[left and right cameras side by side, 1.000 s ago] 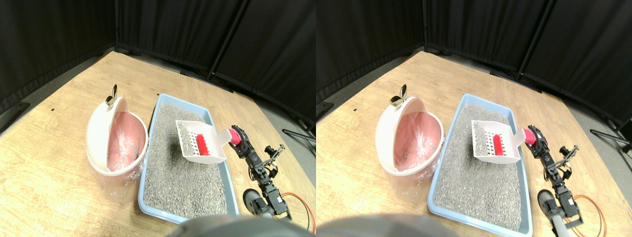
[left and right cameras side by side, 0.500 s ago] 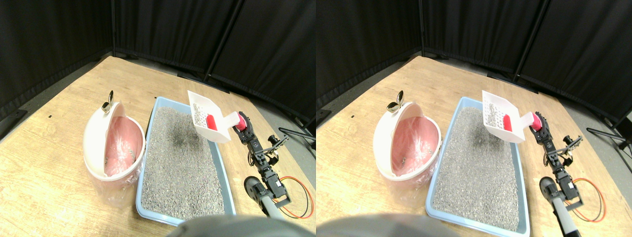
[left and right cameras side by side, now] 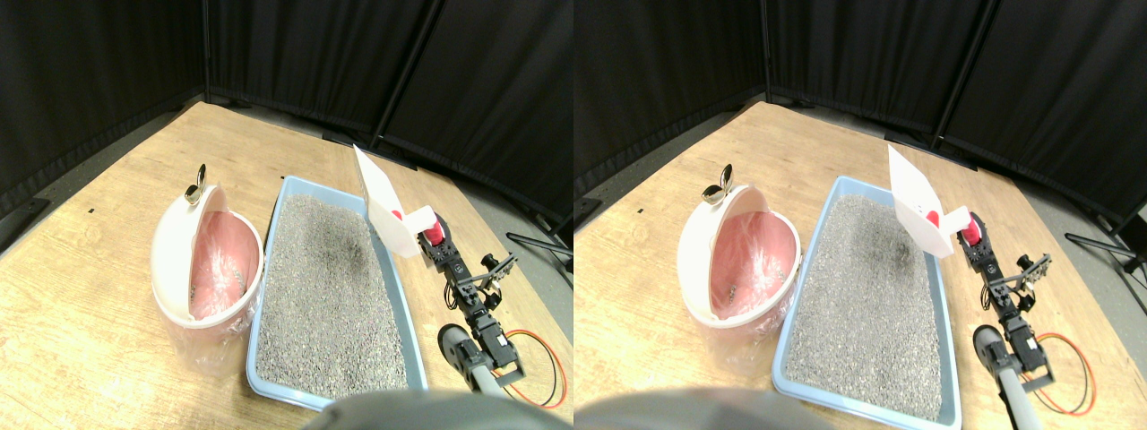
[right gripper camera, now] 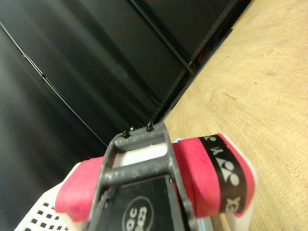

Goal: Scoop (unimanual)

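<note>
My right end effector (left and right cameras side by side: 434, 240) is clenched on the red-wrapped handle (right gripper camera: 202, 175) of the white slotted scoop (left and right cameras side by side: 383, 209), holding it raised and tipped steeply on edge above the far right rim of the blue litter tray (left and right cameras side by side: 408, 305). A red part of the scoop just shows inside it, but no catch, so I judge the step in hand is tipping the scoop over the right side of the tray. To do it well I should move the scoop slowly and keep it above the tray while it is tipped.
</note>
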`<state>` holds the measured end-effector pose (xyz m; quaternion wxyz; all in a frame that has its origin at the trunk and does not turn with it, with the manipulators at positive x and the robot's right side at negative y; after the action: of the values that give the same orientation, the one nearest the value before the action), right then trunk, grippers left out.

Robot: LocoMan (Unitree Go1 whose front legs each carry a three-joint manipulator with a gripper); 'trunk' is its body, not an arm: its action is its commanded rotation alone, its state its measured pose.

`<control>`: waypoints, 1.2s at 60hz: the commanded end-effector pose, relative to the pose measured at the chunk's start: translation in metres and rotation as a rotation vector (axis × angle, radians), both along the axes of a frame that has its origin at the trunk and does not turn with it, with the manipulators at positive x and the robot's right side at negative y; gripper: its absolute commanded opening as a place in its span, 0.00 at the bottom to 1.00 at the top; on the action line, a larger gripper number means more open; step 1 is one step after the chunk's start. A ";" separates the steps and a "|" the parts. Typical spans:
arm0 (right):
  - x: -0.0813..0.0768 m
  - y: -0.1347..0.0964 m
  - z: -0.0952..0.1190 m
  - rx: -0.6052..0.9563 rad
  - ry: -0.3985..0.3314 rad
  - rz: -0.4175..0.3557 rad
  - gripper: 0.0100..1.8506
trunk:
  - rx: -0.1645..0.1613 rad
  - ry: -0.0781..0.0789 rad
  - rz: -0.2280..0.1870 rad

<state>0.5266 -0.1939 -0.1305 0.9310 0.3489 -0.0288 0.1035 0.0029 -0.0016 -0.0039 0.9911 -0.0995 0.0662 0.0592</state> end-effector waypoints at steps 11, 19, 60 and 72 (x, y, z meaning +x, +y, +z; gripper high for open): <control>-0.003 0.013 0.014 0.001 -0.052 0.078 0.02 | -0.018 -0.009 0.016; -0.003 0.015 0.012 0.009 -0.042 0.065 0.02 | -0.019 -0.009 0.020; -0.005 0.028 0.030 -0.274 -0.155 0.117 0.02 | -0.033 -0.012 0.054; -0.002 0.034 0.038 -0.374 -0.189 0.157 0.02 | -0.048 -0.013 0.082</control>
<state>0.5268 -0.1599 -0.0997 0.9665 0.1541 -0.0438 0.2007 -0.0001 0.0007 -0.0031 0.9870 -0.1241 0.0581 0.0841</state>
